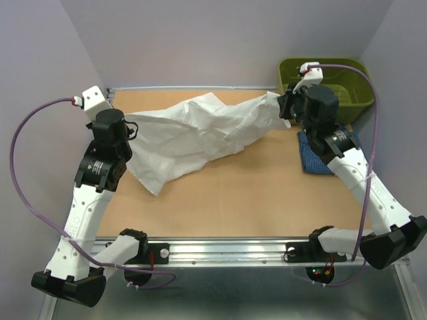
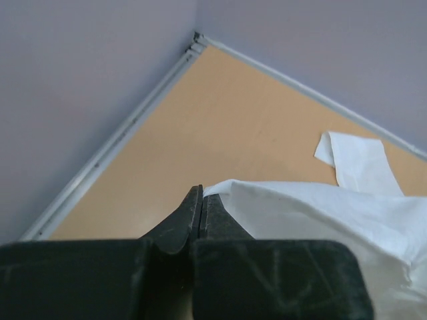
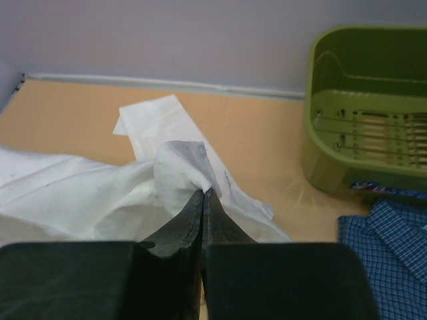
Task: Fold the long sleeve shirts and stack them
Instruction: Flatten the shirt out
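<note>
The white long sleeve shirt [image 1: 193,133] is held up, stretched between my two grippers. My left gripper [image 1: 133,125] is shut, pinching the shirt's left edge [image 2: 320,207] right at the fingertips [image 2: 202,190]. At the other end my right gripper [image 1: 287,107] is shut on a bunched fold of the same white cloth [image 3: 180,167]. One flat white strip of the shirt [image 3: 157,123] lies on the table beyond it. The dark blue checked shirt [image 1: 312,160] lies in a compact pile under my right arm, also seen in the right wrist view [image 3: 387,253].
An olive-green plastic bin [image 1: 340,87] stands at the back right corner, close beside my right gripper. The tan table [image 1: 233,193] is bounded by grey walls at the back and left, with a metal rail along the near edge.
</note>
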`<action>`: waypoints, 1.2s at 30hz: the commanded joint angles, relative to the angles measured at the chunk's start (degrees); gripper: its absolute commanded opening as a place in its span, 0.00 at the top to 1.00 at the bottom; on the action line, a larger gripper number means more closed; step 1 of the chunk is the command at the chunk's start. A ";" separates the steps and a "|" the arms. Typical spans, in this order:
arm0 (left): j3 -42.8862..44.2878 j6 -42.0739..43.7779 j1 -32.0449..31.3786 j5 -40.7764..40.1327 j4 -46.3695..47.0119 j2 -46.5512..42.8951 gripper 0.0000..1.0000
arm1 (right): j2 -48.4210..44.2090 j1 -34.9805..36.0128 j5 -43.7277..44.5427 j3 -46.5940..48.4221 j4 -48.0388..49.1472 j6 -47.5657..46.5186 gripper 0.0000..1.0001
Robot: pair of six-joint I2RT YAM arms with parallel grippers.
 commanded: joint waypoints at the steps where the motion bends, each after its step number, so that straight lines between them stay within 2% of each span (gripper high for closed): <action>1: 9.93 7.31 1.18 -6.13 4.02 -0.60 1.00 | -4.33 0.16 6.49 8.28 1.68 -6.65 0.99; 4: 14.87 9.77 1.18 -9.46 4.90 -1.39 1.00 | -6.44 0.16 7.19 11.87 1.68 -8.25 0.99; 8: 26.01 15.56 1.27 -10.35 7.36 -2.45 1.00 | -10.83 0.16 6.06 17.23 1.68 -11.68 0.99; 13: 38.58 18.04 1.27 -4.83 7.02 -2.45 1.00 | -13.48 0.16 2.81 23.92 1.33 -13.08 0.99; 19: 47.39 21.20 1.18 -0.42 3.51 -1.40 1.00 | -14.97 0.16 -1.15 28.50 0.54 -11.77 0.99; 22: 46.27 22.69 1.18 -1.99 4.89 -1.75 1.00 | -14.54 0.16 -1.86 28.06 0.54 -10.72 0.99; 28: 38.45 27.53 1.18 -6.75 11.39 0.18 1.00 | -9.62 0.16 -0.36 27.18 0.54 -10.62 0.99; 33: 24.40 30.52 1.36 -8.42 19.75 5.36 1.00 | 0.72 0.16 4.20 25.60 0.71 -12.29 0.99; 36: 17.10 26.86 4.24 -5.02 23.35 10.88 1.00 | 8.19 0.16 5.70 24.46 0.80 -13.26 0.99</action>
